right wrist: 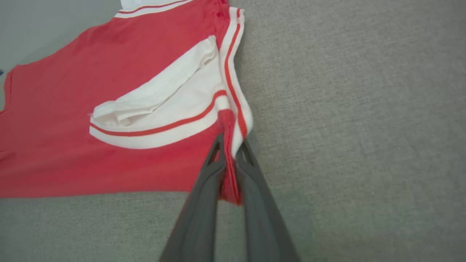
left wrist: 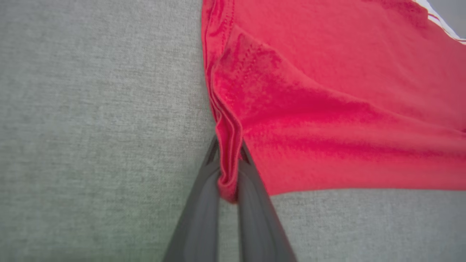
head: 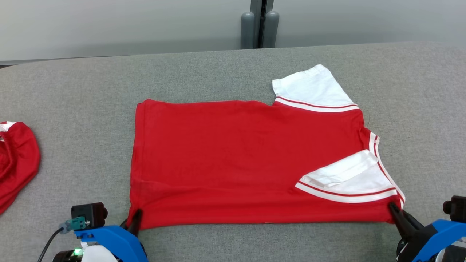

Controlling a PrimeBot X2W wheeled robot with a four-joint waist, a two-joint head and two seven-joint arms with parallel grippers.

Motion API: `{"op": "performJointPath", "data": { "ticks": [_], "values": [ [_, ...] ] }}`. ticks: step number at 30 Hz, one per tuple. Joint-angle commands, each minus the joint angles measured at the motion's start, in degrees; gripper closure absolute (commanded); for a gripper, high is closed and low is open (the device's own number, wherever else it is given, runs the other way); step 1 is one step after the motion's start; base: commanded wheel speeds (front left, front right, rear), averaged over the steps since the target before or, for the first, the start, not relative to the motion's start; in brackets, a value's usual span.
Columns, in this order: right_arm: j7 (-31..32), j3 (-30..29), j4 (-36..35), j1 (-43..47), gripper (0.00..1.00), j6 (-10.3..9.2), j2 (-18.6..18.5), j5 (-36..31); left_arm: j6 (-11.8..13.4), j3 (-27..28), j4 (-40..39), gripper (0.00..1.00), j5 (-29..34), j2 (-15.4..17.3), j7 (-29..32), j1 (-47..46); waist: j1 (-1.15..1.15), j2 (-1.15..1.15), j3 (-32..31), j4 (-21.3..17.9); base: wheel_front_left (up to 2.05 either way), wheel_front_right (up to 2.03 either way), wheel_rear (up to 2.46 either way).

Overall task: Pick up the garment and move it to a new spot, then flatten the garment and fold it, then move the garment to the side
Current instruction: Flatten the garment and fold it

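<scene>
Status: shirt is at the centre of the grey tabletop, spread flat and mostly wrinkle-free, so I'd call the pick-and-move and flatten steps done and the fold just started. Near sleeve is already turned in over the red body at about 4 o'clock. Far sleeve sticks out at about 1 o'clock, not yet folded. Orientation: long axis runs 9 to 3 o'clock across the head view, with the hem at 9 and the striped collar end pointing to 3. Left tool is at 7 o'clock, clamped almost fully closed on the near hem corner; its wrist view shows a bunched ridge of red cloth pinched between the two fingers. Right tool is at 5 o'clock, likewise nearly closed, gripping the near shoulder corner with red and white trim between the fingers. Both corners lie at table level, and the near edge is taut between them. My read is letting go is next, near edge left in place while both tools move to the far side of the shirt. Left to do: the lengthwise fold, the far sleeve, any cross fold, then the shift to the side. A second red garment sits crumpled at 9 o'clock, well apart from the shirt.
</scene>
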Motion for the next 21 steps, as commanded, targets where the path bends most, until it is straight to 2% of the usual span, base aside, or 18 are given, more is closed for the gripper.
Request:
{"op": "performJointPath", "data": {
  "ticks": [1,2,6,10,12,17,21],
  "values": [
    [0.0,-0.2,-0.1,0.8,0.06,-0.01,-0.2,0.6,0.3,0.4,-0.9,0.13,-0.2,0.4,-0.4,0.6,0.0,0.0,0.0,0.0,0.0,0.0,0.0],
    [-0.1,-0.1,0.2,1.2,0.0,-0.01,-0.2,0.9,0.4,0.0,-1.2,0.0,-0.3,0.5,0.1,1.4,0.0,0.0,0.1,0.0,0.0,0.0,0.0],
    [-0.1,0.4,-0.1,0.0,0.0,0.0,-0.2,0.1,1.2,-0.3,-2.6,0.0,-0.6,0.4,1.3,1.9,0.0,0.0,0.3,0.2,0.0,0.0,0.0],
    [2.0,1.0,-3.6,-4.6,0.0,0.0,-0.3,-3.3,1.8,-0.1,-5.0,0.0,0.0,1.7,3.3,-0.7,0.0,0.0,0.9,0.2,0.0,0.0,0.0],
    [4.0,1.8,-5.2,-8.1,0.0,0.0,-1.7,-4.4,1.8,0.2,-6.3,0.0,-0.1,2.7,5.4,-2.8,0.0,0.0,1.5,0.1,0.0,0.0,0.0],
    [10.1,6.0,-4.7,-20.9,0.0,0.0,-6.6,-3.9,0.1,0.5,-8.1,0.0,0.0,6.3,12.4,-12.5,0.0,0.0,3.7,-0.3,0.0,0.0,0.0],
    [13.0,10.7,0.7,-32.1,0.0,0.0,-9.4,-3.1,-3.0,-0.1,-6.2,0.0,0.2,8.9,19.0,-22.2,0.0,0.0,6.4,-1.3,0.0,0.0,0.0]
  ]
}}
